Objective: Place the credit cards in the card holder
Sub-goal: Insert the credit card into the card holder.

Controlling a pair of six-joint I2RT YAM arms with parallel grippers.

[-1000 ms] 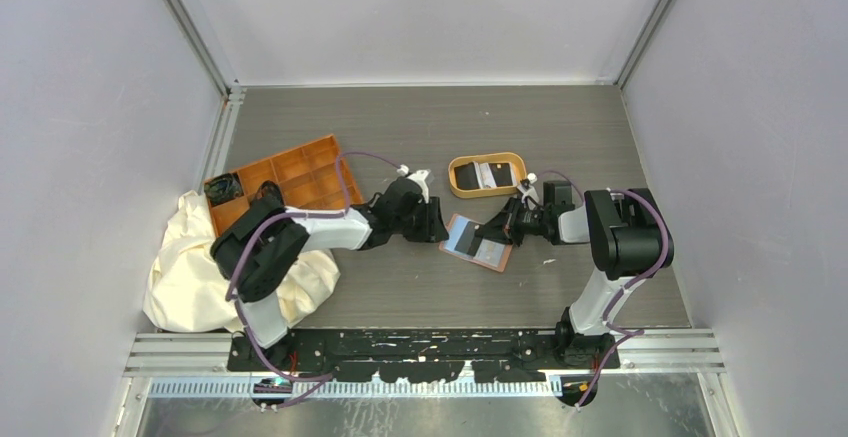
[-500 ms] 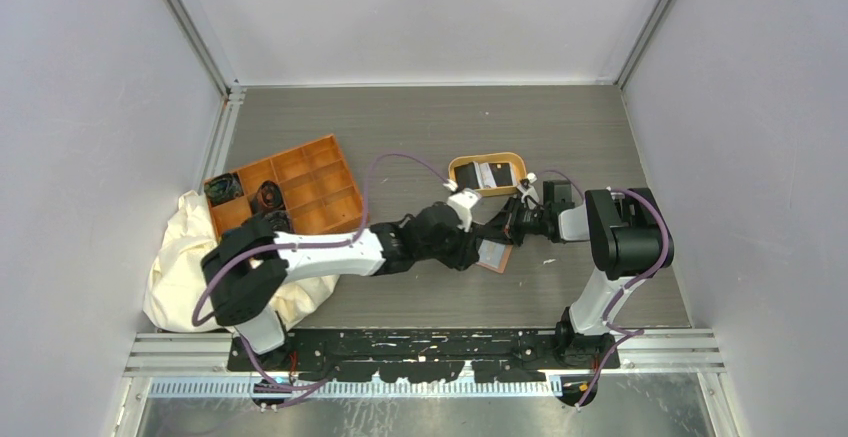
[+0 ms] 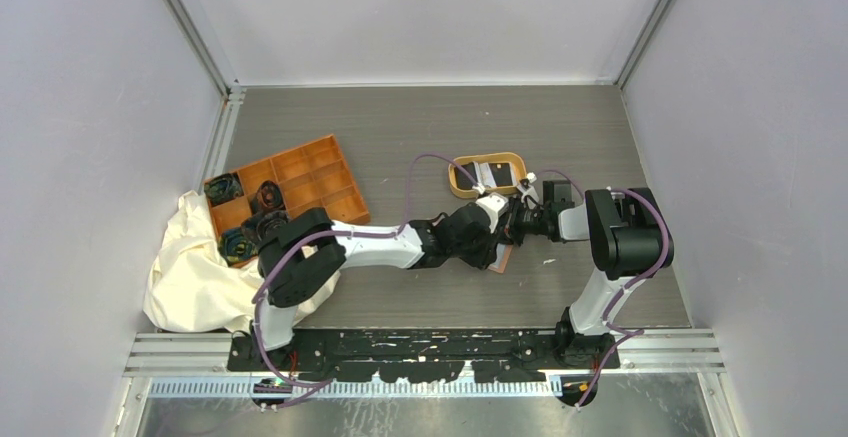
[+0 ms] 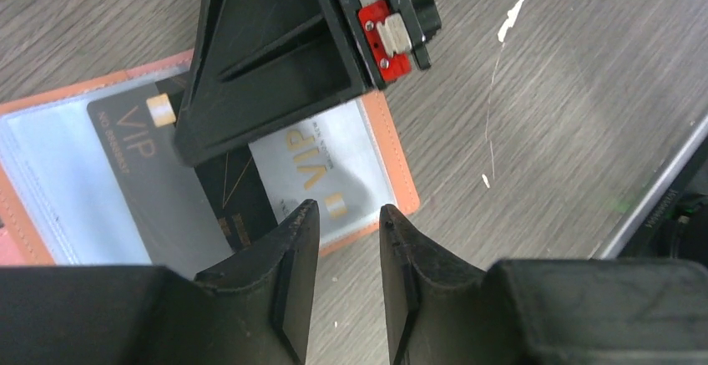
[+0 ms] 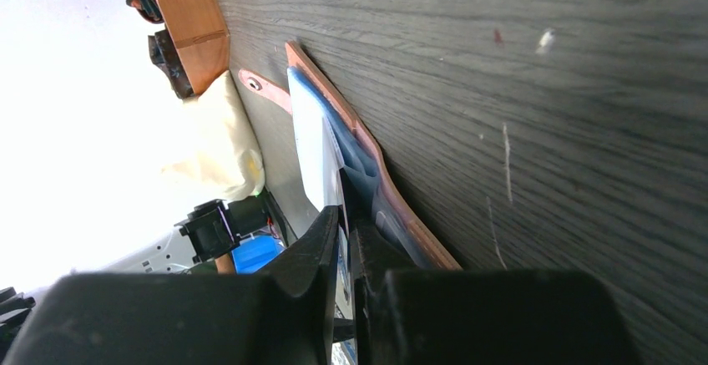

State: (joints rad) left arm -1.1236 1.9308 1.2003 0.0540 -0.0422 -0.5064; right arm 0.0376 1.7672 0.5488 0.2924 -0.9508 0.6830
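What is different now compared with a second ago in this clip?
The left gripper swung right from beside the orange tray and now hovers over the card holder, jaws open and empty. The right gripper stayed clamped at the card holder's edge. The orange tray, oval tray and cloth did not move.

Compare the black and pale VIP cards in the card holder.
The black card is dark; the pale card is whitish. The black card's gold chip sits toward its far end, the pale card's toward its near end. The pale card lies nearer the card holder's end edge than the black card. Both carry gold VIP lettering.
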